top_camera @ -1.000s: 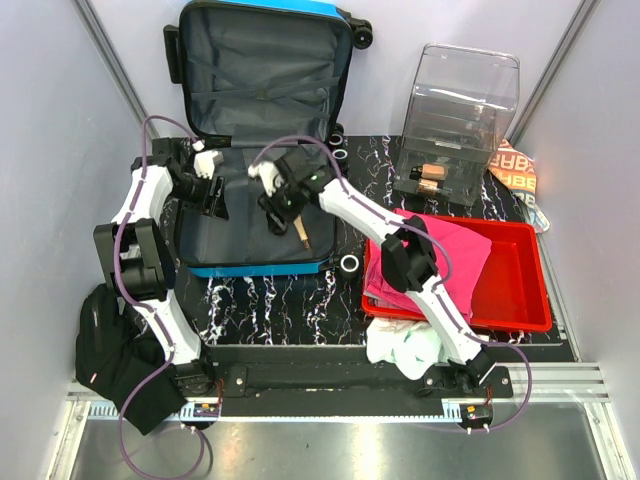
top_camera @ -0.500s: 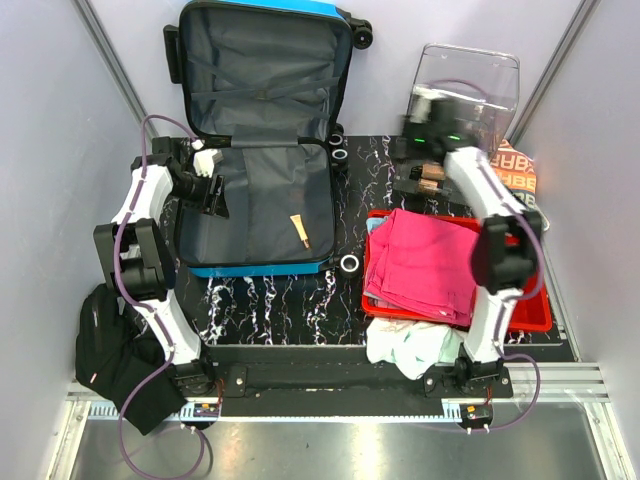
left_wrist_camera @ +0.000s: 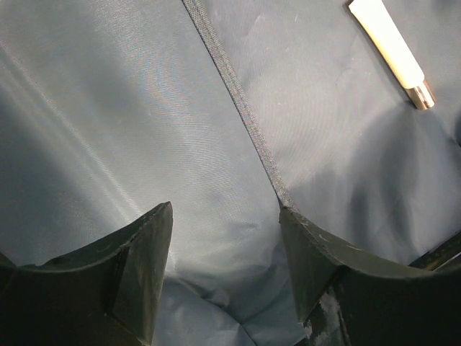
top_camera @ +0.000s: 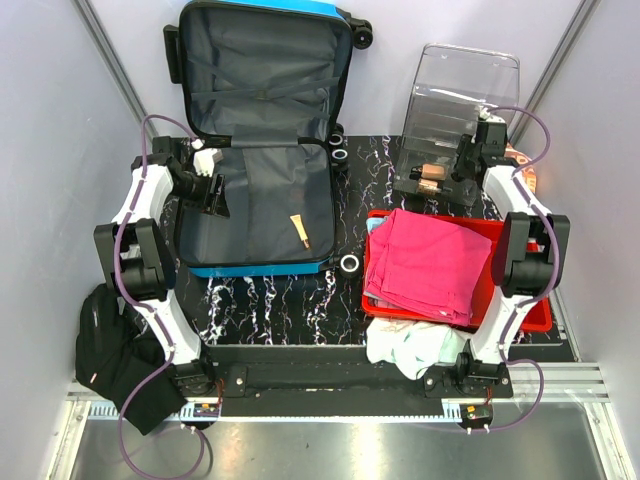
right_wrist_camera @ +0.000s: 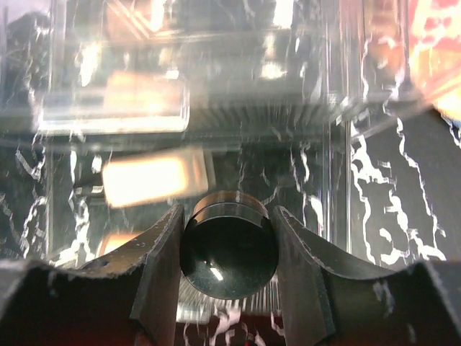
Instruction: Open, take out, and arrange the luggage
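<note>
The blue luggage lies open on the table, its lid upright against the back wall and its dark grey lining showing. A small cream tube lies in the lower half and also shows in the left wrist view. My left gripper is open and empty just above the lining at the case's left side. My right gripper is at the clear drawer box, shut on a black round jar held between its fingers.
A red tray with a pink cloth stands at the right front. A white cloth lies before it. A black bag lies front left. The case's wheels stick out at its right side. An orange-white packet lies back right.
My right arm has swung from over the open luggage across to the clear drawer box at the back right. The left arm has not moved.
</note>
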Motion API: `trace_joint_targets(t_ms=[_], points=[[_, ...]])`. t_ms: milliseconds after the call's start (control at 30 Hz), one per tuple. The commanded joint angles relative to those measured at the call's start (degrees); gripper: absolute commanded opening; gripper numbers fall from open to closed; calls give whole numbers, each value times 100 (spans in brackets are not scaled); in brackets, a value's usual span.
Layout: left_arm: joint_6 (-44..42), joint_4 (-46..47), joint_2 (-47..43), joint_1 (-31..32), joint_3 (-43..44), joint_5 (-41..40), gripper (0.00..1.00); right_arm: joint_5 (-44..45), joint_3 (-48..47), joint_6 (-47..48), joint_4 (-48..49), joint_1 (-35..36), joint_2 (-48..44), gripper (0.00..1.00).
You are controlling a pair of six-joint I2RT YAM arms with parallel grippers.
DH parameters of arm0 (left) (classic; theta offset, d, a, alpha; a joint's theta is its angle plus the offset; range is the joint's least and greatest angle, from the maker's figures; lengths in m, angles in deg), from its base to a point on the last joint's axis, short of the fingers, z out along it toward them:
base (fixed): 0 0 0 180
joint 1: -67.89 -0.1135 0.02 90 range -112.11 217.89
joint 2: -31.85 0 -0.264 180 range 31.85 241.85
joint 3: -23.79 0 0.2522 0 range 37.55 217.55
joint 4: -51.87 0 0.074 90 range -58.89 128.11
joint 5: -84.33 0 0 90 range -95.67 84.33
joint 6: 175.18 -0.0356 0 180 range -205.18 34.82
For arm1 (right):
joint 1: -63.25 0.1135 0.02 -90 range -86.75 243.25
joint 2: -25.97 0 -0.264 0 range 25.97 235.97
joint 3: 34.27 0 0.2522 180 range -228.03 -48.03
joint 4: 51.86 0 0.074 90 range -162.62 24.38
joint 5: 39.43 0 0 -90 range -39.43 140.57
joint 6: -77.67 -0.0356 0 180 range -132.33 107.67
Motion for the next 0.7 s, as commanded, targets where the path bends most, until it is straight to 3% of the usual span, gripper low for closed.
trace_joint_targets(t_ms=[0, 167, 300, 400, 433, 533, 667], points=[[13, 89, -221, 20, 219, -3, 64, 235, -558, 1, 376, -30, 344, 0], [-39, 54, -282, 12, 263, -73, 64, 412, -648, -43, 50, -30, 503, 9], [-48, 54, -256, 12, 271, -99, 64, 499, -481, -25, -11, -30, 415, 26], [-39, 54, -247, 12, 298, -73, 64, 649, -455, -25, -143, -21, 345, 31], [-39, 63, -247, 12, 315, -47, 64, 666, -454, -17, -169, -30, 328, 41], [-31, 54, -247, 12, 333, -47, 64, 632, -454, 19, -275, -30, 319, 58], [-57, 63, -291, 12, 307, -55, 65, 500, -489, 185, -337, -21, 248, 66]])
